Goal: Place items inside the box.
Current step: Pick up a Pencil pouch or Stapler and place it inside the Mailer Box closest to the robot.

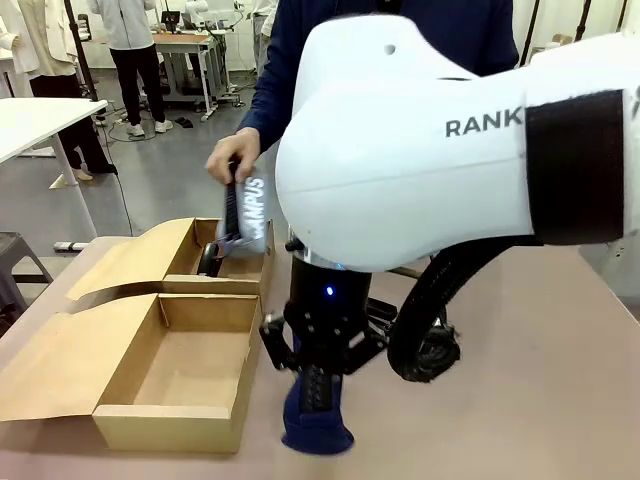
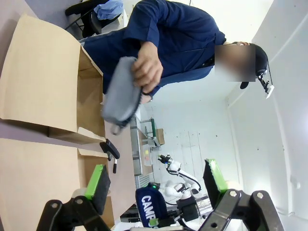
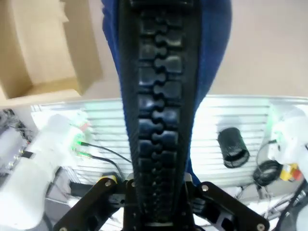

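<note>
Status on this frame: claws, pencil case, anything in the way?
Right claw shut on navy fabric pencil case, beside near tan cardboard box. Left claw open. Person's hand holds grey lettered pouch over farther tan box.

The right arm (image 1: 420, 150) was a bulbous white shell with grey "RANK" lettering (image 1: 483, 125) and a broad black band (image 1: 575, 165) at its 3 o'clock end. A blue light (image 1: 329, 292) glowed at 12 o'clock of the black right gripper (image 1: 318, 402), with a thick black hose (image 1: 425, 310) at 3 o'clock. The left gripper (image 2: 156, 185) was black with green pads (image 2: 98, 182). The person wore a navy sleeve (image 1: 280, 80).
</note>
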Tool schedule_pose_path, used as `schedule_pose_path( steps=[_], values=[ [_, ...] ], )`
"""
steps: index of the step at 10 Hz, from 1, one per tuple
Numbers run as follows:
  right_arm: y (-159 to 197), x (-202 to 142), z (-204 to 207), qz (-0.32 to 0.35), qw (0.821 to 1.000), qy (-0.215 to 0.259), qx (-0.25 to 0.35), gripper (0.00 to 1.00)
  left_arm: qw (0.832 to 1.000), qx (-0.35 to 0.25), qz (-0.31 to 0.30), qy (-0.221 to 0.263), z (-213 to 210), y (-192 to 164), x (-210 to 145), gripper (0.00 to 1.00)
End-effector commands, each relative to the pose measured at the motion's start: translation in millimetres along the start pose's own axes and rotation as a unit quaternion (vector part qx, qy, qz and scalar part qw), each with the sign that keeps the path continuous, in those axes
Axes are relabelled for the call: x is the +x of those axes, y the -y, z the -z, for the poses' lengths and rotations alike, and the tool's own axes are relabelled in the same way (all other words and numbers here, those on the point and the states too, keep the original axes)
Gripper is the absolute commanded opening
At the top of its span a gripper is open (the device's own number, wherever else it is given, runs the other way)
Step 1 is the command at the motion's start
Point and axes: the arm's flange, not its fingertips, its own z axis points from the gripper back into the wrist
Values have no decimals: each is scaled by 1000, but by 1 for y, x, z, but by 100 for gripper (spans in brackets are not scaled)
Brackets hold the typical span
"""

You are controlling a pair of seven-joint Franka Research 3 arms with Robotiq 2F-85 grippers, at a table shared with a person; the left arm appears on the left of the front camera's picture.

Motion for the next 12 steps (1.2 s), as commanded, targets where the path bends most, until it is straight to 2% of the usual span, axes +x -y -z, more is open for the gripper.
schedule_pose_path(
  steps=[1,2,3,4,6,7,8,9,10,12],
  values=[
    [-38,16,-4,47,993,51,92,7,1000,-7,11,-1,0,1,-1,100],
    [-67,30,-3,50,986,41,152,7,1000,-7,11,-1,0,1,-1,100],
    [-91,42,1,17,979,17,200,7,1000,-7,11,-1,0,1,-1,100],
    [-114,53,11,9,976,-6,218,7,1000,-7,11,-1,0,1,-1,100],
    [-151,69,37,5,972,-3,234,7,1000,-7,11,-1,0,1,-1,100],
    [-155,65,42,-36,972,-3,231,7,1000,-7,11,-1,0,1,-1,100],
    [-131,61,32,26,974,-4,224,7,1000,-7,11,-1,0,1,-1,100],
    [-131,61,32,26,974,-4,224,7,1000,-7,11,-1,0,1,-1,100],
    [-149,66,54,6,974,-14,226,7,1000,-7,11,-1,0,1,-1,100],
    [-159,72,66,-12,972,-3,233,7,1000,-7,11,-1,0,1,-1,100]
  ],
)
